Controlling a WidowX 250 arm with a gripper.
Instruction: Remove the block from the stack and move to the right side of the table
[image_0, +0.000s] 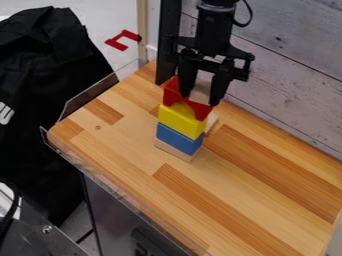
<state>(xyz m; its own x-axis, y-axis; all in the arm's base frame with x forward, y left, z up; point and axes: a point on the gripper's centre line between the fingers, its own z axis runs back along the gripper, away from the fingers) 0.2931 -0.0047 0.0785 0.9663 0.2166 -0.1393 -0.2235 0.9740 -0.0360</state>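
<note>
I have the pincer (200, 97) low over the stack, near the back edge of the wooden tabletop (254, 200), pointing down. It's narrowed onto a pale wooden block (200, 92), one finger on each side and the block filling the gap between them. That block is at the very top of the stack, just above the red arch block (172, 92); I can't tell from here whether the two touch.

Below the red one I see the yellow block (179, 120), then the blue block (178, 138), and at the bottom a pale base block (175, 150) resting on the wood. The layers are roughly in line. Just behind the yellow block, on its right in my view, another pale piece (212, 122) peeks out, mostly hidden.

A clear plastic guard (100, 95) runs along the tabletop's left side, and a black upright post (169, 42) stands behind the stack. Beyond the back edge I've got a grey plank wall (287, 75). Off to the left there's black fabric (47, 90) in folds, with a red angular shape (119, 44) beyond the tabletop's far corner.
</note>
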